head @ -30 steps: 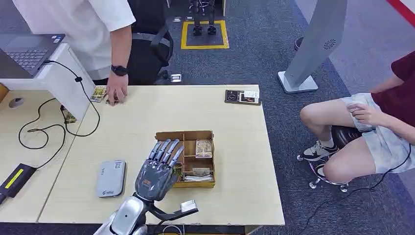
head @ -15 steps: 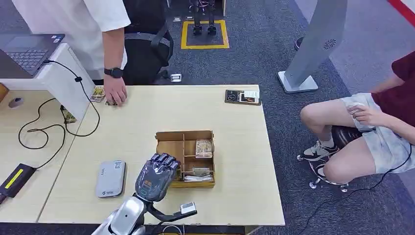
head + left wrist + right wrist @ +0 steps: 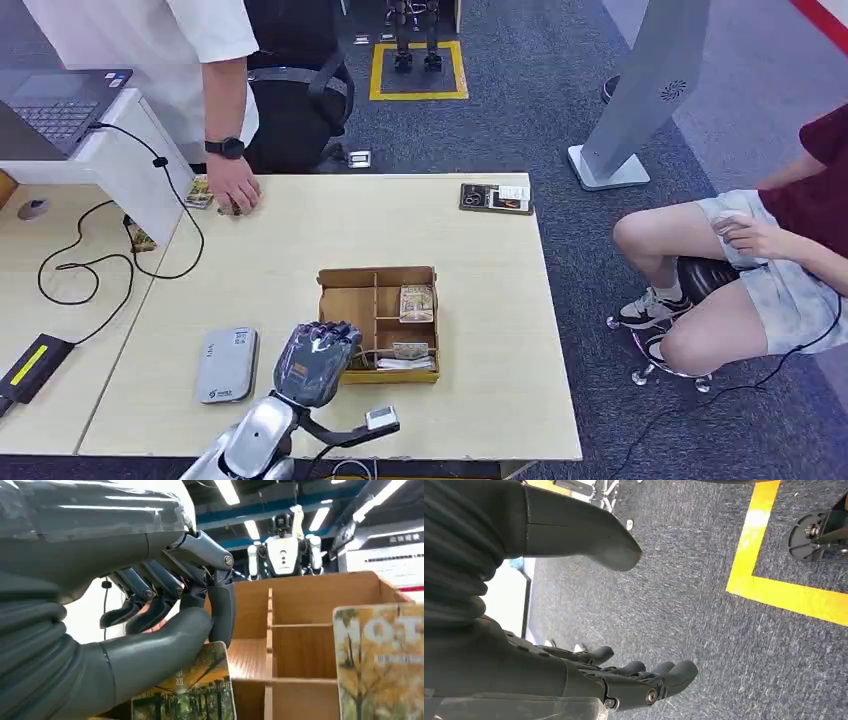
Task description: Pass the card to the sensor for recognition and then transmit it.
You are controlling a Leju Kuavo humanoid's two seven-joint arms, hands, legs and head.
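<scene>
Reaching into the near left corner of the wooden box (image 3: 377, 278), the left hand (image 3: 315, 362) hides the compartment under it in the head view, so the card there cannot be made out from above. The left wrist view shows the card (image 3: 185, 690), printed with green trees, pinched between the thick thumb and a dark finger (image 3: 221, 610); its lower part is cut off by the picture's edge. A second card (image 3: 380, 660) with yellow leaves stands in the next compartment, partly cut off too.

A second ago the left hand's fingers were spread flat above the box; now they are curled down into it. The standing person's hand (image 3: 236, 188) has barely shifted at the far table edge.

The right hand (image 3: 624, 677) hangs over dark carpet, fingers loosely apart and holding nothing.

A grey sensor pad (image 3: 226, 364) lies on the table (image 3: 480, 400) just left of the left hand. A dark tray (image 3: 495, 197) sits near the far edge, and a seated person (image 3: 760, 270) is to the right.
</scene>
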